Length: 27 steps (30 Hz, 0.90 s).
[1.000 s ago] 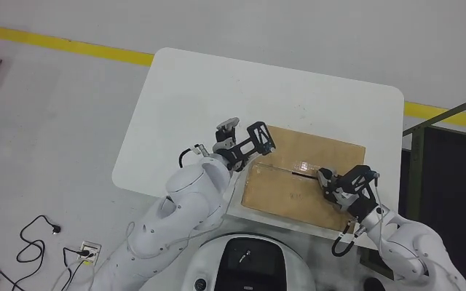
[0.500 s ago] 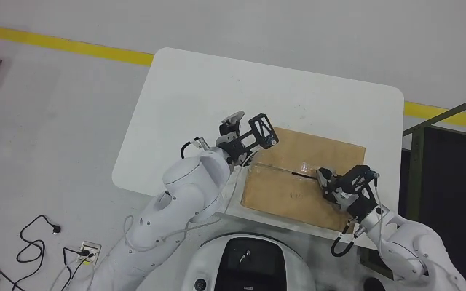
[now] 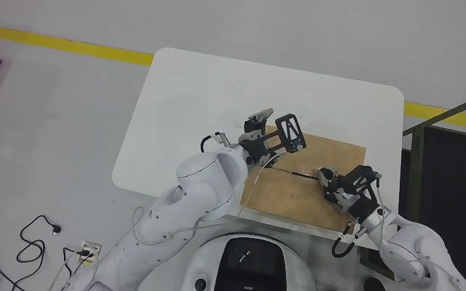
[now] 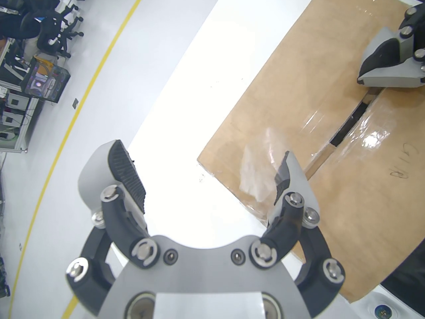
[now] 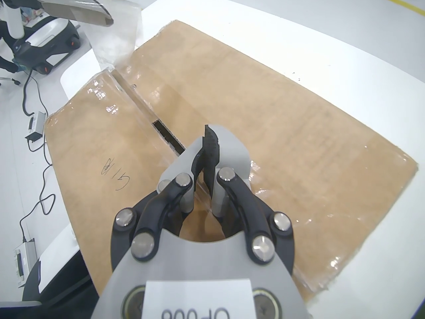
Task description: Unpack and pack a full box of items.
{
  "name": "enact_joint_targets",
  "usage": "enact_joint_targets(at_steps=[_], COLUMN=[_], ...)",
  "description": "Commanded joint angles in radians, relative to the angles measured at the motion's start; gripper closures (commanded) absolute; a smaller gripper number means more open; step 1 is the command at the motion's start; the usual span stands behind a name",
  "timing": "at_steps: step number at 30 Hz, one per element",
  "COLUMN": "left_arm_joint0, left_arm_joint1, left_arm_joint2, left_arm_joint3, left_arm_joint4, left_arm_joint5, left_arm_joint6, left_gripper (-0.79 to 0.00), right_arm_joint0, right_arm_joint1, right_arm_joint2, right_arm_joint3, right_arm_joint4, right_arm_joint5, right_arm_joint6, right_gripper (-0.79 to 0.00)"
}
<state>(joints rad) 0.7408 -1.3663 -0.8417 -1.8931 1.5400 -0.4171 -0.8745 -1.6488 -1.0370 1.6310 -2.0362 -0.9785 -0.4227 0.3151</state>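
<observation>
Box: I see the cardboard box lying flat on the table at the edge nearest the robot, flaps closed, with clear tape over the seam.
Seam axis: it runs the length of the box, from the end under the left gripper toward the right gripper.
Left jaws: wide apart, gripping nothing between them. They hang above the box's end and slightly off its corner.
Tape: a loose strip rises from that end of the seam up to one left finger. It looks stuck to the pad rather than pinched.
Right jaws: closed together with nothing between them, tips down on the seam, past the open slot and toward the right arm's end.
Nearer arm: the left is right at the free tape end; the right sits farther along the same line.
Key relation: I judge the peel must follow the seam from the left end toward the right gripper, so the strip has to be drawn along that axis, not across it.
Risk: with the jaws apart, I expect the strip could slip off the finger.
Progress: early in unpacking, I judge; the flaps are not yet opened.
</observation>
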Motion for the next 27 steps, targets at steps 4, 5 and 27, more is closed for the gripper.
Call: enact_joint_targets(at_steps=[4, 5, 27], left_arm_joint0=[-0.029, -0.035, -0.121], left_arm_joint1=[-0.011, -0.013, -0.054], left_arm_joint2=[0.021, 0.024, 0.048], left_arm_joint3=[0.011, 0.013, -0.065], left_arm_joint4=[-0.001, -0.003, -0.04], left_arm_joint5=[-0.014, -0.016, -0.057], left_arm_joint6=[0.013, 0.016, -0.024], left_gripper=[-0.785, -0.785, -0.785], right_arm_joint0=[-0.013, -0.014, -0.029], right_arm_joint1=[0.001, 0.001, 0.0], right_arm_joint2=[0.022, 0.024, 0.035], right_arm_joint3=[-0.015, -0.015, 0.004], right_arm_joint4=[0.013, 0.013, 0.016], right_arm_joint5=[-0.002, -0.003, -0.016], right_arm_joint6=[0.001, 0.003, -0.003], right_gripper=[0.0, 0.0, 0.0])
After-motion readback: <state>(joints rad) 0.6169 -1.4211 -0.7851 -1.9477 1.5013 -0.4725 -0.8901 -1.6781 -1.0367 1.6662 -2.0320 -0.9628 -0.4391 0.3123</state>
